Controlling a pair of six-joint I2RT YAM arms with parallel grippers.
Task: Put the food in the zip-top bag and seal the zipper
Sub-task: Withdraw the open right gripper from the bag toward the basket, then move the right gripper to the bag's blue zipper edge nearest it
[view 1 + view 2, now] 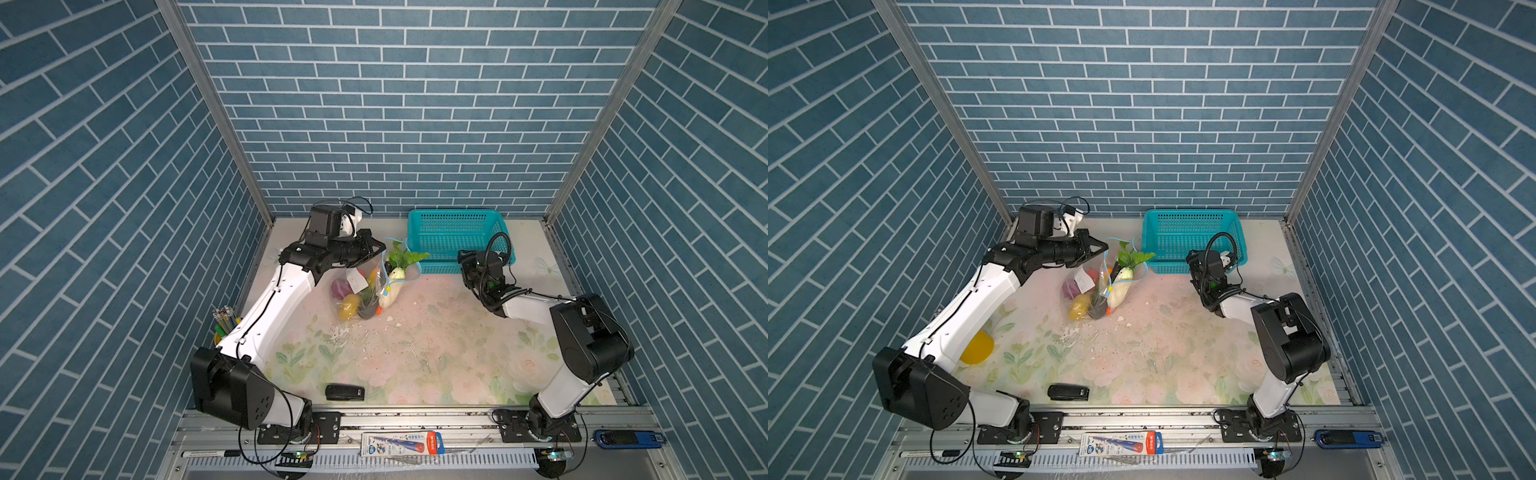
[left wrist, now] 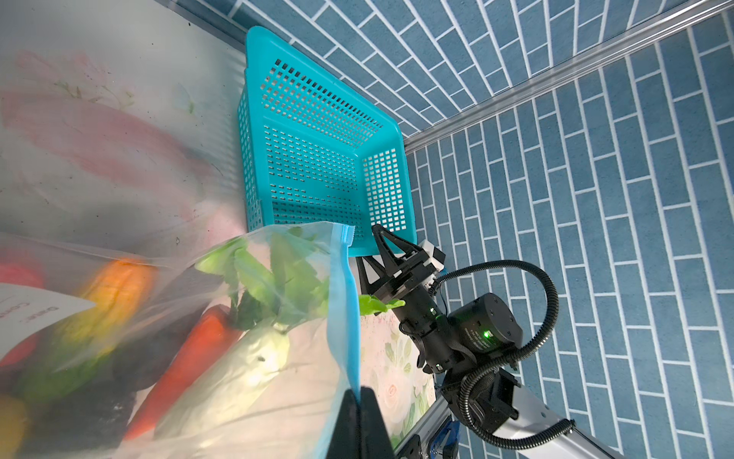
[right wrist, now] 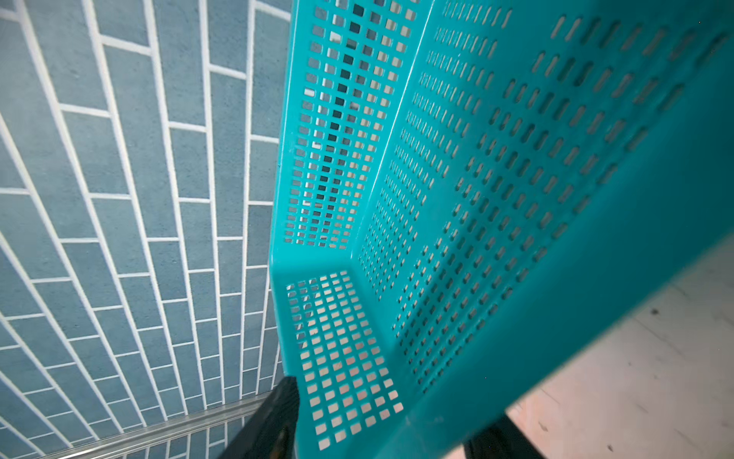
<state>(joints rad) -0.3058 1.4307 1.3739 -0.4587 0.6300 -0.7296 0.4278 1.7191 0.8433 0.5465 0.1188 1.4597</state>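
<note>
Left gripper [image 2: 359, 393] is pinching the light-blue zipper strip [image 2: 343, 302], lifting the mouth of the clear crinkly zip-top bag [image 1: 365, 291].
Likely this is stopping the glossy toy vegetables [image 1: 348, 309] inside from spilling onto the floral table [image 1: 436, 353]. Green leaves [image 1: 405, 257] are poking out, so the zipper is unsealed. Right gripper [image 2: 369, 246] is standing with jaws apart at the teal perforated basket [image 1: 453, 214].
</note>
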